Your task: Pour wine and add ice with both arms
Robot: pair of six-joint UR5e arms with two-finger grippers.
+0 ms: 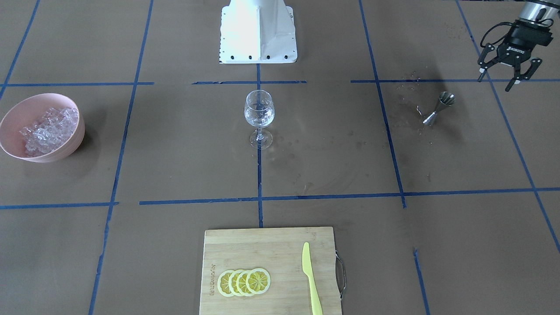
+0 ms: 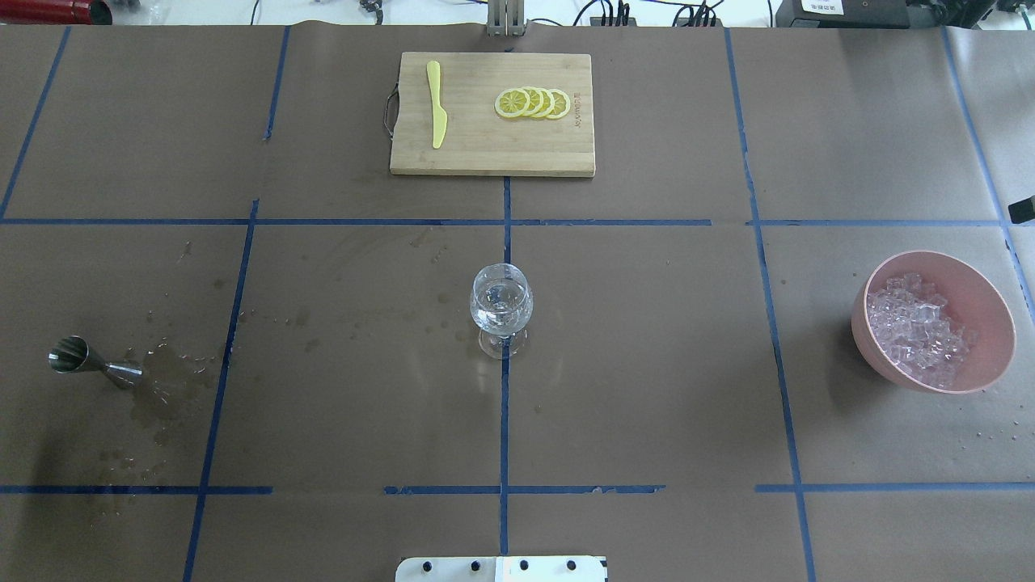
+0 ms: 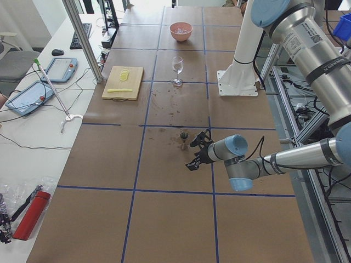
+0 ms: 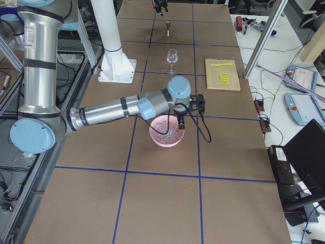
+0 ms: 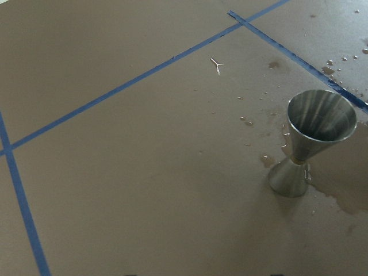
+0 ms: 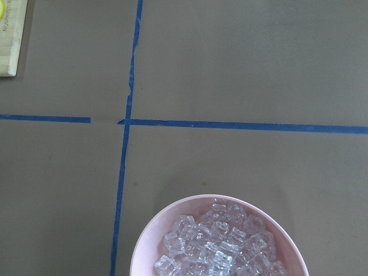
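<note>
A clear stemmed glass (image 1: 259, 114) stands at the table's middle; it also shows in the overhead view (image 2: 501, 305). Clear liquid glints in its bowl. A steel jigger (image 1: 439, 108) stands upright beside a wet patch (image 2: 166, 380) with droplets. The left wrist view shows the jigger (image 5: 313, 138) close up. My left gripper (image 1: 496, 78) hangs open and empty, above and to the side of the jigger. A pink bowl (image 1: 13, 151) holds many ice cubes (image 1: 50, 127). My right gripper (image 4: 182, 123) hovers over that bowl (image 4: 155, 140); it is open.
A bamboo cutting board (image 1: 245, 245) on the operators' side carries lemon slices (image 1: 244, 282) and a yellow knife (image 1: 309, 275). The white robot base (image 1: 258, 33) stands behind the glass. Blue tape lines cross the brown table cover.
</note>
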